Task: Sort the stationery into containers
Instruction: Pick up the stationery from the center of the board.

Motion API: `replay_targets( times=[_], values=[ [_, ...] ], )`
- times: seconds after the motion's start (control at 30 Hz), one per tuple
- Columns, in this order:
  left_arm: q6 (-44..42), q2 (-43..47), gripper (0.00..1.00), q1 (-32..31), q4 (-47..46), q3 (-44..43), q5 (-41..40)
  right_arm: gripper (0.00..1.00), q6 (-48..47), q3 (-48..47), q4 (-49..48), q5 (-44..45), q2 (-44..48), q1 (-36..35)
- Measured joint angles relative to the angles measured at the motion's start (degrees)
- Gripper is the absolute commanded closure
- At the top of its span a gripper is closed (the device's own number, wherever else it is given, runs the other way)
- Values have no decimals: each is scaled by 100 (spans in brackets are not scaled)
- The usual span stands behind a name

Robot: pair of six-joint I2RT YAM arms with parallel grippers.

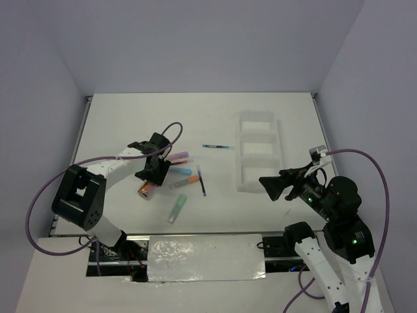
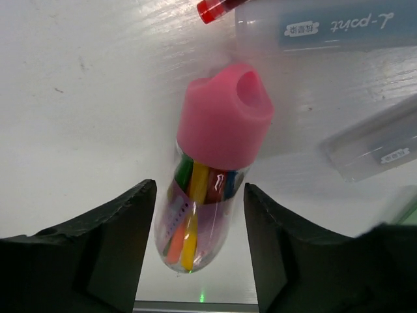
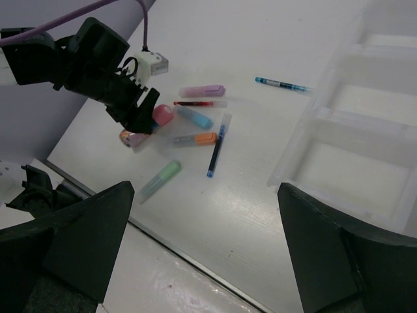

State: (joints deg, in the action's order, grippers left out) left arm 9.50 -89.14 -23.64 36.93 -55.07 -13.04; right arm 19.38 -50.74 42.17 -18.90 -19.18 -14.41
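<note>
**Inspector:** Condition on the left is requested.

**Examiner:** The left gripper (image 1: pixel 151 171) is found lowered at the left end of the pen cluster on the table (image 1: pixel 130 117). Its fingers (image 2: pixel 124 228) are held apart, one on each side of the clear body of the stubby tube (image 2: pixel 225 124). The tube's pink cap is pointed away from the wrist. Contact with the tube cannot be confirmed.

**Inspector:** The items to its right are to be listed.

**Examiner:** A pink highlighter (image 1: pixel 179 156), a blue highlighter (image 1: pixel 176 171) and an orange highlighter (image 1: pixel 189 177) are recorded lying close together. A dark blue pen (image 1: pixel 202 184) is noted just beside them, and a mint-green highlighter (image 1: pixel 176 208) nearer the front edge. A thin teal pen (image 1: pixel 217 147) is seen apart, between the cluster and the tray (image 1: pixel 251 188). The tray's three compartments are set in a row running away from the arms.

**Inspector:** And the right side?

**Examiner:** The right gripper (image 1: pixel 270 184) is held above the table by the tray's near end, its fingers (image 3: pixel 85 235) spread wide.
</note>
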Motion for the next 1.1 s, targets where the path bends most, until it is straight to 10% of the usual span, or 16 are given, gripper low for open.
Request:
replay_targets(
  times=[0.23,0.4,0.8,1.1],
  values=[
    [120,-431,39,0,57,0,-26,0,2,-2,0,2,-7,4],
    [146,-483,100,0,79,-7,-68,0,0,-9,4,9,-7,4],
    [699,1392,100,13,625,-866,-219,0,81,118,-247,-33,-173,4],
    [1989,3195,100,-483,-2041,-562,2133,0,966,1283,-2105,-1360,-472,-50]
  ],
)
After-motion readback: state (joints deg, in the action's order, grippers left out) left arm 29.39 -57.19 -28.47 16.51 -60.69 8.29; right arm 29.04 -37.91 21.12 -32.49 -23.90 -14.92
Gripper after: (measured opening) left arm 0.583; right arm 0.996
